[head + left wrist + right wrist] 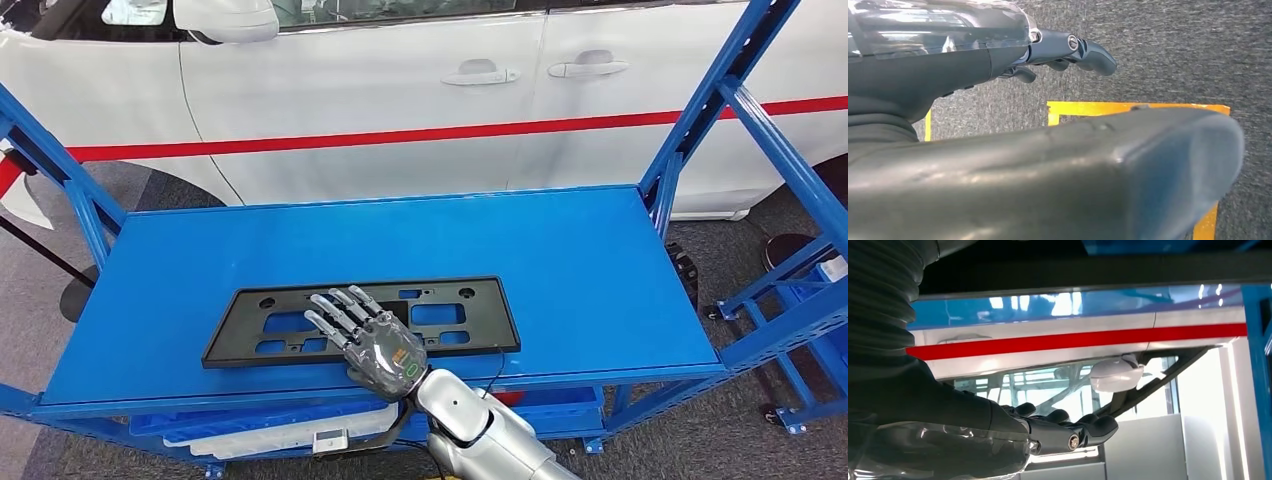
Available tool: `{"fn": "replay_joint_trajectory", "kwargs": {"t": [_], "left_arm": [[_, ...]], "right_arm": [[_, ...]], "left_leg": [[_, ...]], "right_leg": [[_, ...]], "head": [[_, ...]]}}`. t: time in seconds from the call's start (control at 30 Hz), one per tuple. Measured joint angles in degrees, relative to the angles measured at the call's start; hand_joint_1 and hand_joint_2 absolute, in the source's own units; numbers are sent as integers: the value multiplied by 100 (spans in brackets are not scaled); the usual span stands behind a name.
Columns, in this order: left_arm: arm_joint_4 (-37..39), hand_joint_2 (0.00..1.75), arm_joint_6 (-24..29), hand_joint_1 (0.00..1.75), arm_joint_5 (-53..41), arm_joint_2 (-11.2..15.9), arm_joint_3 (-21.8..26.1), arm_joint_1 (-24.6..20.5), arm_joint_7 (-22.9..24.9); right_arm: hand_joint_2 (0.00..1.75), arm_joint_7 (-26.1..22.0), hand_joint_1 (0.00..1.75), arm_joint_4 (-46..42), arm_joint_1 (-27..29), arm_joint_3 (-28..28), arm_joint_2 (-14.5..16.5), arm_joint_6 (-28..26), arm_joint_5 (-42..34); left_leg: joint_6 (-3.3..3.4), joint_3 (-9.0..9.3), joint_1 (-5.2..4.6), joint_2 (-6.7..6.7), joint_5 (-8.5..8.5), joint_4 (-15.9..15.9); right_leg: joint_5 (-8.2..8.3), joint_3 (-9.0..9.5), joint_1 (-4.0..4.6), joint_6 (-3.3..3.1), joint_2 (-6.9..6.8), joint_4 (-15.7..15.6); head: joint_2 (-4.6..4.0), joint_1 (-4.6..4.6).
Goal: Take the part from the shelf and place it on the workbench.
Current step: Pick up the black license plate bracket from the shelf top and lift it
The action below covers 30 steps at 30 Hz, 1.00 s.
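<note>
Right hand [372, 340]: palm down, fingers spread flat, arm reaching forward. Left hand [1068, 50]: hanging low, fingers open and nearly straight, holding nothing.

No text, brand, number or sign can be read in any of the pictures. The back of the right hand [385, 352] carries a small orange patch and a green ring-shaped mark in the head view, but both are too small to make out as letters or figures. The white car [400, 90] at 12 o'clock stands behind a plain red barrier belt, without lettering.
</note>
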Motion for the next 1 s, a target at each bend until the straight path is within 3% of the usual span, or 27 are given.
{"fn": "replay_joint_trajectory", "kwargs": {"t": [0.03,0.13,0.2,0.33,0.4,0.47,0.5,0.53,0.6,0.67,0.7,0.77,0.83,0.87,0.97,1.0], "left_arm": [[0,0,2,0,1,1,-2,4,1],[0,0,4,0,2,3,-3,5,-1],[0,0,4,0,2,3,-3,-9,-7],[0,0,3,0,-2,-2,-4,-19,-14],[0,0,-1,0,-7,-4,-4,-23,-17],[0,0,-3,0,-8,-1,-4,-26,-22],[0,0,-3,0,-8,2,-4,-24,-23],[0,0,-4,0,-8,3,-4,-20,-24],[0,0,-4,0,-5,0,-4,-18,-25],[0,0,-1,0,1,-5,-4,-25,-25],[0,0,1,0,4,-7,-4,-28,-25],[0,0,2,0,9,-8,-4,-27,-31],[0,0,-6,0,10,-7,-3,-24,-52],[0,0,-18,0,9,-8,-3,-24,-63],[0,0,-56,0,1,-12,-4,-21,-86],[0,0,-65,0,-2,-11,-4,-17,-89]], "right_arm": [[175,9,0,78,-23,22,32,-13,21],[175,96,0,288,-136,102,156,-51,140],[175,217,0,463,-251,174,257,-72,292],[175,465,0,856,-482,329,451,-97,596],[175,582,0,1081,-616,405,527,-83,725],[175,665,0,1312,-720,474,570,-54,810],[175,689,0,1409,-750,502,581,-44,829],[175,705,0,1489,-779,525,592,-37,840],[175,752,27,1635,-864,558,638,12,852],[175,845,77,1797,-984,586,700,133,862],[175,905,97,1881,-1039,598,726,199,865],[175,1015,124,2042,-1136,615,761,288,867],[175,1135,121,2196,-1228,621,785,343,867],[175,1203,118,2269,-1274,622,792,362,867],[175,1416,121,2486,-1360,600,768,389,863],[175,1469,124,2545,-1370,578,747,383,862]], "left_leg": [[1,24,0,1,116,-78],[46,524,-11,6,677,-1191],[101,705,-36,1,775,-1591],[227,720,-18,1,791,-1646],[281,722,-1,14,805,-1667],[302,712,-1,14,804,-1666],[303,713,-1,9,803,-1665],[299,720,-1,4,800,-1664],[279,751,-1,-3,786,-1663],[236,770,-22,-6,764,-1654],[205,771,-32,-6,757,-1651],[136,771,-30,-5,757,-1659],[74,753,-8,-1,704,-1602],[51,683,-1,0,597,-1440],[-4,172,14,2,59,-338],[-16,30,16,2,-21,-47]], "right_leg": [[-7,9,3,0,3,3],[-46,45,16,36,22,27],[-62,37,34,85,28,45],[-154,-15,34,197,30,158],[-465,-263,17,252,26,694],[-804,-669,-3,284,23,1506],[-846,-803,-14,292,22,1752],[-766,-830,-23,293,21,1768],[-338,-540,-30,265,18,1110],[-35,-172,-9,215,15,328],[10,-85,3,189,17,134],[6,-69,24,139,27,63],[32,-49,9,72,23,20],[45,-39,-6,37,16,-4],[52,-31,-5,-14,-3,-23],[51,-30,1,-15,-3,-21]], "head": [[0,0],[0,0],[0,0],[0,0],[0,0],[0,0],[0,0],[0,0],[0,0],[0,0],[0,0],[0,0],[0,0],[0,0],[0,0],[0,0]]}}
